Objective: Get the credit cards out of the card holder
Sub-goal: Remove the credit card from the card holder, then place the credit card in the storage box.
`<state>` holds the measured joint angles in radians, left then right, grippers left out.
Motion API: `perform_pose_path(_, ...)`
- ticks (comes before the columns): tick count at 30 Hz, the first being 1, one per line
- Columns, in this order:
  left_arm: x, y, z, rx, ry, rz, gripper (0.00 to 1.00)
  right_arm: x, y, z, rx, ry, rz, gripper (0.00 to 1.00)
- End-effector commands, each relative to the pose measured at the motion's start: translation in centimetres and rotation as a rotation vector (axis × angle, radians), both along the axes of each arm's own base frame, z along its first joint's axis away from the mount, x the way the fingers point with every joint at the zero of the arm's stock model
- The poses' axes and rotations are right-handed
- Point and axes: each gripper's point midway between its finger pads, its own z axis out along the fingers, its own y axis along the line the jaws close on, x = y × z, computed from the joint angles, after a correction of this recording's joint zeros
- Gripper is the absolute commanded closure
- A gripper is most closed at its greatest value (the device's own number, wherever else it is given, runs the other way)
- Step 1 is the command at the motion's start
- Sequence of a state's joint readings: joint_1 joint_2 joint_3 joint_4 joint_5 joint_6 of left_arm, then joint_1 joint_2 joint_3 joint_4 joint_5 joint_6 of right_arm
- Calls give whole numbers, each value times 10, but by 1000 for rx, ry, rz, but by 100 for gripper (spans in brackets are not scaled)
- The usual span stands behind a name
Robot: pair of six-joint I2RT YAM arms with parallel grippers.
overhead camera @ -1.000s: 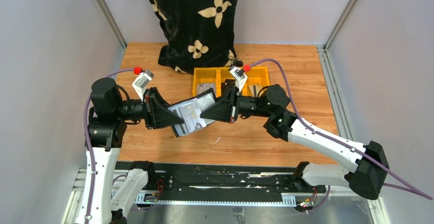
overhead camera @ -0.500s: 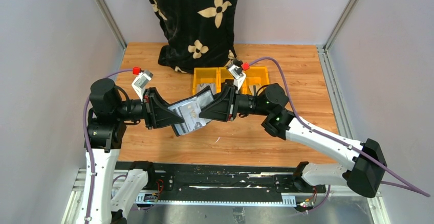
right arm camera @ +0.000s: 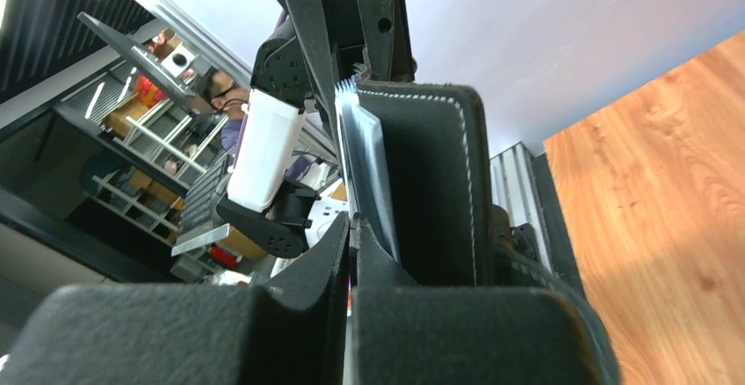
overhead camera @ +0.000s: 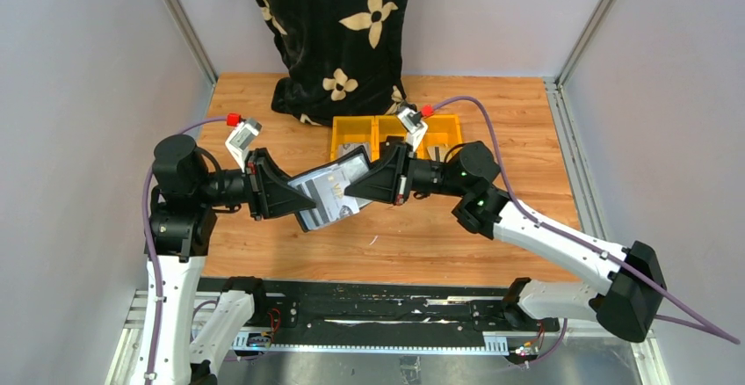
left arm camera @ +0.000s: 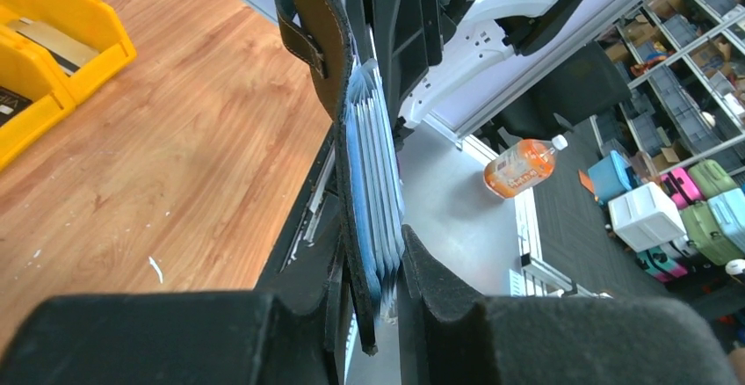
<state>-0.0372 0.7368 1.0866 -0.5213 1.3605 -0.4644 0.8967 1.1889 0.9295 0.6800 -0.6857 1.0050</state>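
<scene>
The card holder [overhead camera: 327, 193] is open and held in the air between both arms, its pale credit cards [overhead camera: 335, 194] facing up. My left gripper [overhead camera: 294, 199] is shut on the holder's left end. In the left wrist view the black holder [left arm camera: 313, 25] is edge-on, and its grey-blue slots [left arm camera: 369, 174] are clamped between my fingers [left arm camera: 439, 279]. My right gripper [overhead camera: 351, 190] is shut at the holder's right side. In the right wrist view its fingers [right arm camera: 334, 253] pinch the thin edge of a pale card [right arm camera: 346, 104] beside the black holder flap [right arm camera: 430, 174].
A row of yellow bins [overhead camera: 395, 134] stands behind the grippers, with a flat card [overhead camera: 353, 151] in the left one; the bins also show in the left wrist view [left arm camera: 53, 42]. A black flowered cloth bag [overhead camera: 334, 33] stands at the back of the wooden table [overhead camera: 492, 121].
The right gripper has shifted slightly up at the holder's edge. The holder has tilted a little with it. The left gripper keeps its hold.
</scene>
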Motion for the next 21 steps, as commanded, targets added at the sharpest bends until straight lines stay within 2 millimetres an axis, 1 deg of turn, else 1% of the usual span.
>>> perform_pose_path(1,2,0,10,-1,-65,9,96,5,-26,14,40,-37,-54,100)
perform_pose_path(7,8,0,9,4,-73,21,97,17,-46,13,24,-38,-105,100)
perform_pose_path(9,11,0,6,11,-78,27,97,31,-58,12,10,-28,-159,100)
perform_pose_path(10,12,1,3,20,-82,34,97,41,-65,11,-5,-20,-198,100)
perform_pose_path(12,19,4,-7,62,-105,70,99,69,-79,2,-65,4,-302,100)
perform_pose_path(13,23,7,-15,105,-124,94,99,87,-85,-2,-97,15,-357,100)
perform_pose_path(14,29,10,-21,140,-160,119,99,97,-89,-8,-119,34,-382,100)
perform_pose_path(15,36,13,-27,179,-160,152,100,115,-92,-14,-142,58,-424,100)
perform_pose_path(17,51,22,-43,260,-161,213,100,143,-93,-32,-200,90,-485,100)
perform_pose_path(18,58,26,-51,299,-144,243,100,158,-91,-43,-247,82,-517,100)
perform_pose_path(19,61,29,-56,321,-138,253,100,172,-88,-58,-301,105,-543,100)
perform_pose_path(21,62,30,-62,342,-131,252,100,199,-79,-81,-359,133,-557,100)
